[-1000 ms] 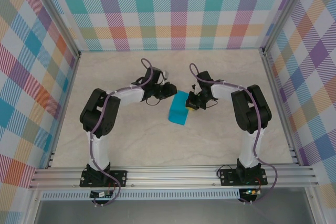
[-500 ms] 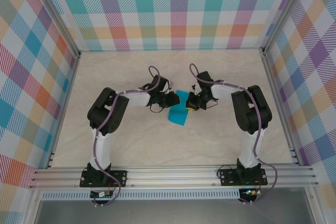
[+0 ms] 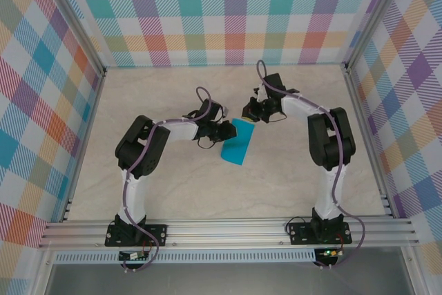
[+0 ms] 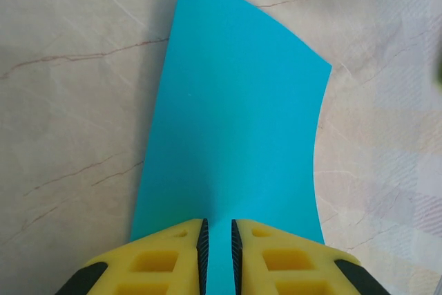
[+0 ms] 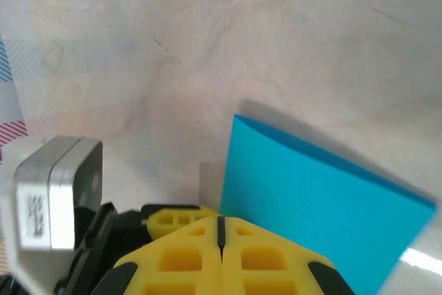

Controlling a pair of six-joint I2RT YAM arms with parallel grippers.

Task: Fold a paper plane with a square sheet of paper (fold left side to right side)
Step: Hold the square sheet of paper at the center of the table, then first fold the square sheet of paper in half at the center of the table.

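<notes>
The square sheet of paper (image 3: 237, 141) sits mid-surface, and it's a long teal rectangle now, lying at a slant with one short end pointing away from the arm bases. From the left wrist, the sheet (image 4: 231, 122) looks smooth and uncreased across its face, its right edge bowing in a soft curve and its far corners sharp. From the right wrist, the paper (image 5: 318, 198) shows a crisp edge lifted a touch, throwing a thin shadow onto the stone. The left gripper (image 3: 224, 131) is in at the sheet's left long edge, and up close, the left gripper (image 4: 217, 240) has its yellow fingers (image 4: 159, 257) a narrow slit apart, teal showing through the slit, tips sitting over the near end of the paper. Pressing or just hovering? Can't tell. Over to the right gripper (image 3: 250, 110), just off the far end of the sheet. In its own camera, the right gripper (image 5: 221, 240) is closed tight, fingers meeting in a single seam, nothing between them, the paper just beside it. A pale grey box (image 5: 59, 191) shows at the left of that view. Underneath it all is the beige marbled surface (image 3: 173, 184), with pastel checked walls (image 3: 221, 12) on three sides.
</notes>
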